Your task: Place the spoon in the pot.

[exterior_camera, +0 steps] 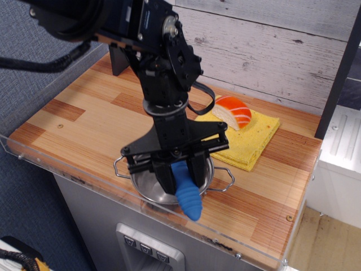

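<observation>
hand (179, 179) and spoon (186, 195) crowding pot (148, 191), counter (79, 121) leftward open

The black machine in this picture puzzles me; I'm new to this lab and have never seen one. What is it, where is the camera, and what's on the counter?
It is a robot arm ending in a gripper, its grasping part. The single camera looks down at the counter from in front and above. The gripper is shut on a spoon; only the ribbed blue handle shows, pointing down over the near rim of a shiny steel pot. Behind, a yellow cloth carries a toy piece of salmon sushi. A clear plastic guard edges the wooden counter.
</observation>
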Robot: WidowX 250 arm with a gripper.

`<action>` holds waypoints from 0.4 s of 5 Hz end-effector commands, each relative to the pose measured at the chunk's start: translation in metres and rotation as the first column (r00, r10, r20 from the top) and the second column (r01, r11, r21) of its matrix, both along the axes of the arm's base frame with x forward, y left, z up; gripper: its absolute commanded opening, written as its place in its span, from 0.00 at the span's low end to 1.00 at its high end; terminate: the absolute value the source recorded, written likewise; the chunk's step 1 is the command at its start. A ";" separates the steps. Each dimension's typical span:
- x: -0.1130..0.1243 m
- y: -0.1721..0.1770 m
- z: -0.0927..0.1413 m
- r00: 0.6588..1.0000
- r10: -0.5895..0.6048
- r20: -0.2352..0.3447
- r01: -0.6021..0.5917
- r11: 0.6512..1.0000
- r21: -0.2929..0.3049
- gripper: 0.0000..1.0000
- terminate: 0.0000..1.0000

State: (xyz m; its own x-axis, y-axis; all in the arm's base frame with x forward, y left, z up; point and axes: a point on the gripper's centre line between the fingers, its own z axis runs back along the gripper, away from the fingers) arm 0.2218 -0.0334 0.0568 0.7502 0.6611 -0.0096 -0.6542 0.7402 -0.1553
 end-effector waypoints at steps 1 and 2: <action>-0.006 -0.005 0.001 1.000 0.028 -0.013 -0.028 0.999 -0.028 0.00 0.00; -0.003 -0.002 -0.010 0.998 0.038 -0.045 -0.040 0.998 -0.040 0.00 0.00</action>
State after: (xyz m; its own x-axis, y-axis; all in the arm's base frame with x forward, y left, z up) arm 0.2126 -0.0355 0.0368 0.7177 0.6898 -0.0948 -0.6958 0.7053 -0.1356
